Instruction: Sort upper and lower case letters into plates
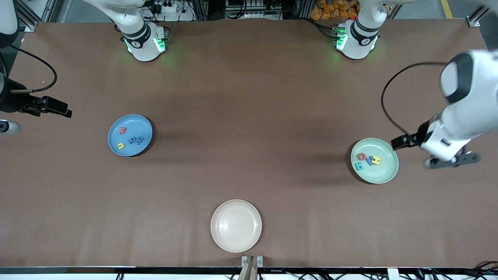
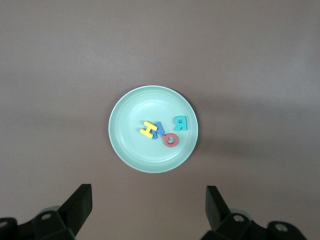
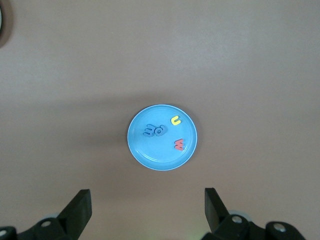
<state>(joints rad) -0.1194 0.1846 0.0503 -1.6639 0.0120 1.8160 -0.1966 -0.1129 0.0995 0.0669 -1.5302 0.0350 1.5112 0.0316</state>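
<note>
We see four letters in the blue plate (image 1: 113, 132), four in the mint green plate (image 1: 389, 171) | left gripper (image 2: 149, 207) fingers spread, empty, up beside the green plate | right gripper (image 3: 148, 206) spread wide, empty, waits at its table end | risk: any needless regrasp could scatter those tiny letters.

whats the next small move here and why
Probably just pull the left arm back and stop. Four letters lie in the green plate, four in the blue plate, the beige plate is bare, and the left end effector and right end effector are open, holding nothing.
</note>
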